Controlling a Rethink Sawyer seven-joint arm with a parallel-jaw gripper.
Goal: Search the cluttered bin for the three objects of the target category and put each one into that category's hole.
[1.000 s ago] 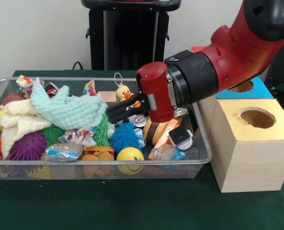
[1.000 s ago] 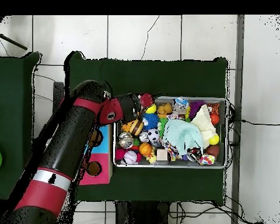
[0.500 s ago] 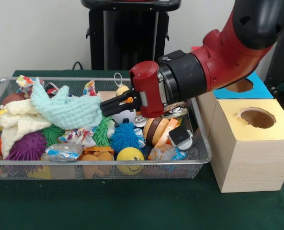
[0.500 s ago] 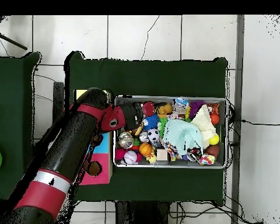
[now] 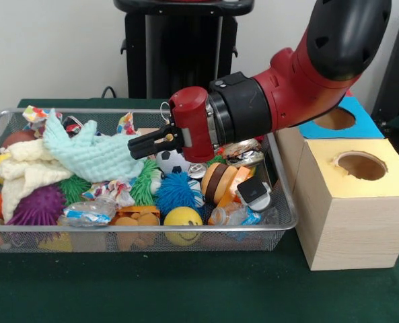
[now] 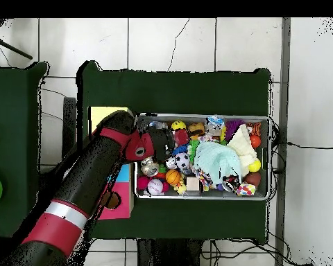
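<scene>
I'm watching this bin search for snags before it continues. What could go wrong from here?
The gripper hangs beside the mint cloth, so it might snag that instead of a bottle. One plastic bottle lies low against the wire basket's front wall, wedged among toys; another bottle sits under the arm, awkward to reach.

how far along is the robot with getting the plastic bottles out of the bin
No bottle looks delivered yet. The gripper hovers above the wire bin, carrying nothing visible. One plastic bottle lies at the front rim and another near the yellow-topped box. A third isn't visible. All sorting remains.
</scene>
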